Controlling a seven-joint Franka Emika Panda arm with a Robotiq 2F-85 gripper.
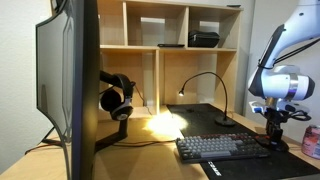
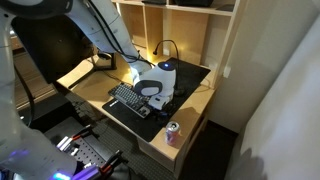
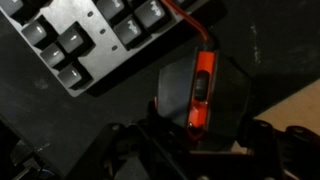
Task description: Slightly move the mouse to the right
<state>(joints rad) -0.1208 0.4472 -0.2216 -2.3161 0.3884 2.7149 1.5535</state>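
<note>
In the wrist view the black mouse (image 3: 228, 88), with a glowing orange-red strip down its middle, lies on the dark desk mat right of the keyboard (image 3: 90, 40). My gripper (image 3: 200, 135) straddles it, one finger pressed against each side, so it is shut on the mouse. In both exterior views the gripper (image 1: 273, 138) (image 2: 152, 100) is down at the mat beside the keyboard's end (image 1: 222, 147) and hides the mouse.
A reddish can (image 1: 311, 142) stands at the desk edge beyond the gripper, near the corner. A large monitor (image 1: 70, 70), hanging headphones (image 1: 117, 98), a gooseneck lamp (image 1: 205, 85) and shelves stand behind.
</note>
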